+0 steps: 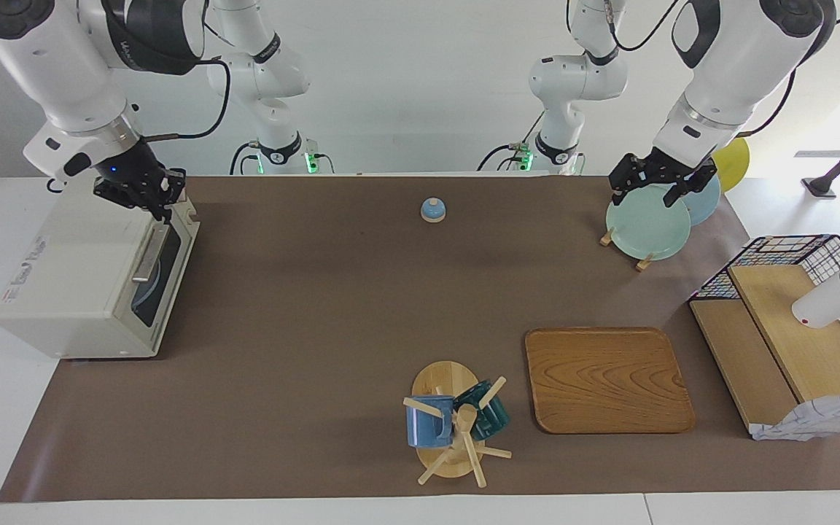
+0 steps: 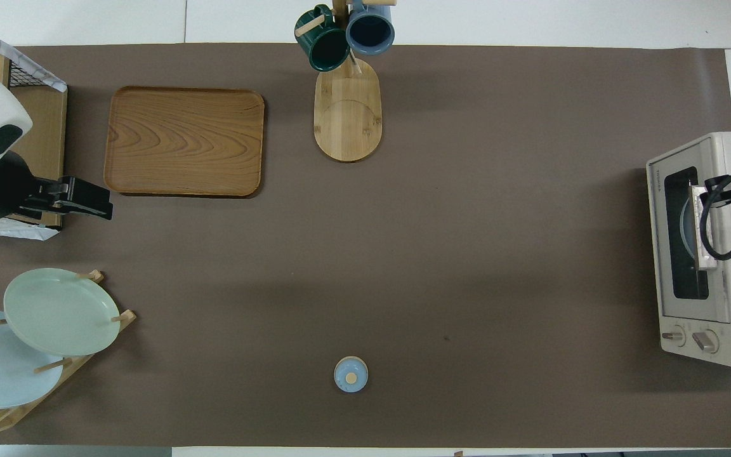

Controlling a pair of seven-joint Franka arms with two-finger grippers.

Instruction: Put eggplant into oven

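The cream-white oven [image 1: 77, 292] stands at the right arm's end of the table, its dark glass door shut; it also shows in the overhead view [image 2: 730, 317]. Something round and bluish shows through the glass. The eggplant is not in view. My right gripper [image 1: 156, 205] is at the top front edge of the oven, just above the door's bar handle [image 1: 147, 257]; in the overhead view it [image 2: 721, 185] covers part of the handle. My left gripper [image 1: 646, 195] hangs open and empty near the plate rack; it also shows in the overhead view [image 2: 89, 202].
A plate rack holds a pale green plate [image 1: 647, 230] and others at the left arm's end. A wire shelf [image 1: 792, 328], a wooden tray [image 1: 606, 379], a mug tree [image 1: 456, 426] with two mugs and a small blue bell [image 1: 433, 210] are on the brown mat.
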